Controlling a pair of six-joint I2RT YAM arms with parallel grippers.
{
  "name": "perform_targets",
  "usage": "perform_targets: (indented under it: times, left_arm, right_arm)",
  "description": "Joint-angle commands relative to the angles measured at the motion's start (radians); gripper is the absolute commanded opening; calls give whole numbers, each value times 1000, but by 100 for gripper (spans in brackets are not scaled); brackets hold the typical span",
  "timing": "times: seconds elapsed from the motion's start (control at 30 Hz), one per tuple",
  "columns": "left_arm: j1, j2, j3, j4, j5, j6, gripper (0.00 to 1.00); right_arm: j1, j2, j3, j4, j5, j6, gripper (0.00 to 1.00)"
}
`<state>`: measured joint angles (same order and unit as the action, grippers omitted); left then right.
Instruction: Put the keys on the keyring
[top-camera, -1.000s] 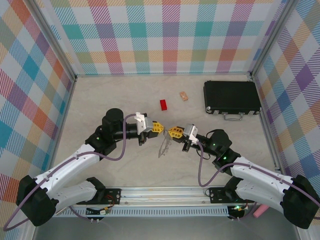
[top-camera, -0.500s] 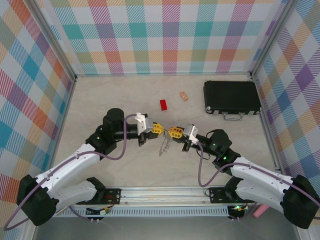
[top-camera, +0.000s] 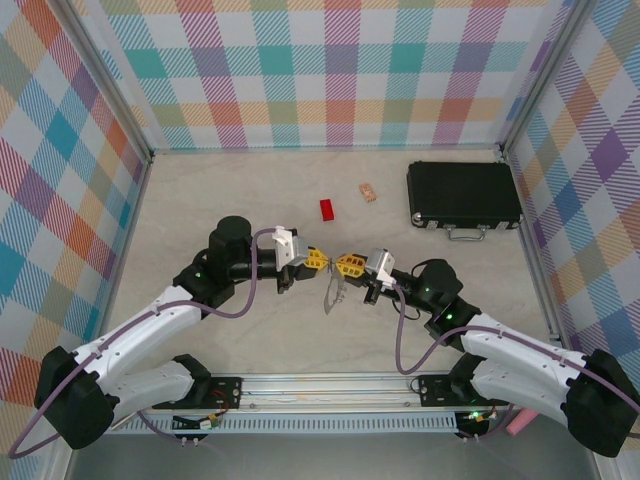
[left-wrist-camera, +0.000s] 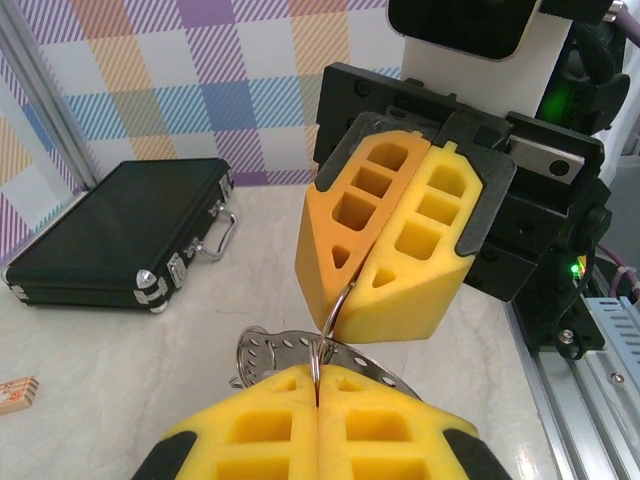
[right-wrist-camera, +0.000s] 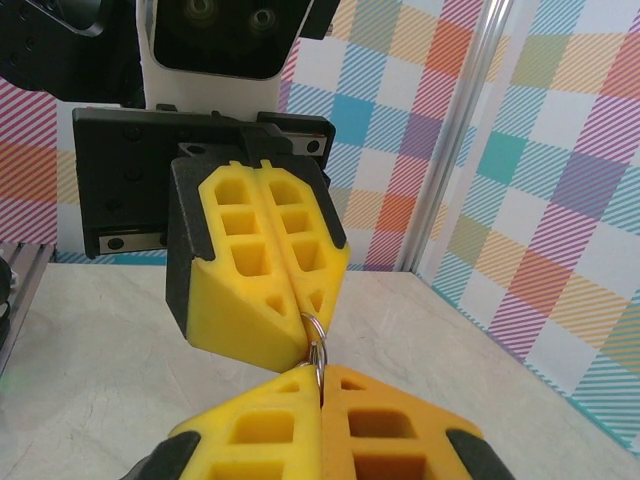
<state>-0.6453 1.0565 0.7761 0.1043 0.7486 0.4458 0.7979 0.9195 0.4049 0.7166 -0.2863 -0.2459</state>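
Two closed grippers share one grasp on the keyring (top-camera: 332, 290), which hangs edge-on above the table (top-camera: 200, 200), just below the point where the fingertips meet. In the left wrist view its flat grey band (left-wrist-camera: 290, 352) curves away to the left beneath the near fingers, and a small wire loop (left-wrist-camera: 338, 305) on its edge rises from it. The same wire loop (right-wrist-camera: 315, 340) bridges the narrow gap between the two sets of pads in the right wrist view.

The left gripper (top-camera: 322, 258) is clenched on one end of this loop, and the right gripper (top-camera: 343, 264) is clenched on its other end. The two tips face each other almost nose to nose. The loop's long axis runs along the line joining the tips, so neither arm is nearer; both are at the loop itself. The ring's plane lies roughly across that line and drops toward the near edge.

No key can be made out in any view; its position cannot be stated.

Judgement: the next move depends on the loop being held taut between the tips, since any sideways offset would twist the floppy ring.

Well apart at the far side lie a red block (top-camera: 328, 208), a tan block (top-camera: 368, 191) and a black case (top-camera: 463, 193).
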Motion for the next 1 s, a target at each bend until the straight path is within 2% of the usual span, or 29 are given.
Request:
perform_targets:
  times: [0.0, 0.27, 0.67, 0.87, 0.97]
  left_arm:
    - [-7, -10, 10, -8, 37, 22, 0]
    - [-7, -42, -11, 58, -23, 18, 0]
    - [-7, -32, -5, 28, -11, 27, 0]
    - [-6, -28, 18, -54, -34, 101, 0]
    - [-7, -30, 22, -94, -72, 150, 0]
  right_arm:
    - [-5, -2, 20, 40, 43, 20, 0]
    - [-7, 18, 42, 9, 13, 30, 0]
    - [-18, 29, 48, 8, 18, 45, 0]
    - [-22, 26, 99, -137, -30, 26, 0]
    - [-23, 33, 102, -147, -28, 17, 0]
